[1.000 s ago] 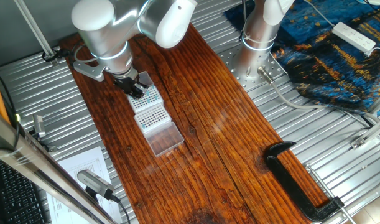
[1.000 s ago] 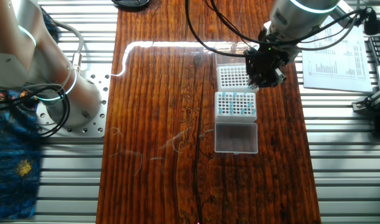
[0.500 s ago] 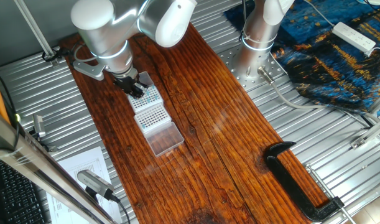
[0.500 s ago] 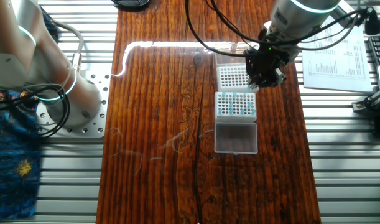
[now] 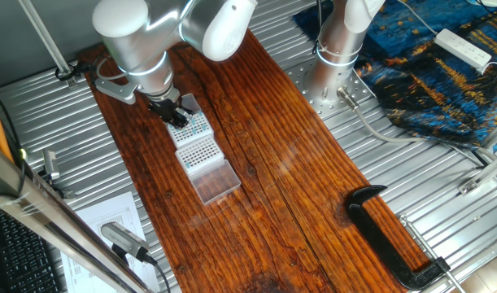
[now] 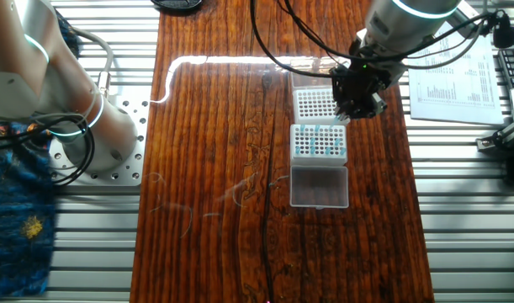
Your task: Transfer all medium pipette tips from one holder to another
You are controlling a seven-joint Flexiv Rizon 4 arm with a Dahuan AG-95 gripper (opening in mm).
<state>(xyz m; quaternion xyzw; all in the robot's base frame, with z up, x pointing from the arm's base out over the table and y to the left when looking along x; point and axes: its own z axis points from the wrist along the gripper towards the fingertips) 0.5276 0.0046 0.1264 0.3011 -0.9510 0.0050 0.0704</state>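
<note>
The hand [image 6: 355,108] is seen low over the right edge of the far rack [image 6: 315,104], beside its corner; whether it is clenched or released cannot be told. The medium pipette tips [image 6: 317,140] are seated in the near rack [image 5: 198,150], which is set just beside the far one. A clear lid [image 6: 319,186] is laid flat just beyond. Broad bare wood of the table [image 6: 214,151] is left open to one side; the racks are placed near the other long edge.

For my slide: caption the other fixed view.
Gripper poised over white rack, beside rack of blue-topped pipette tips.
</note>
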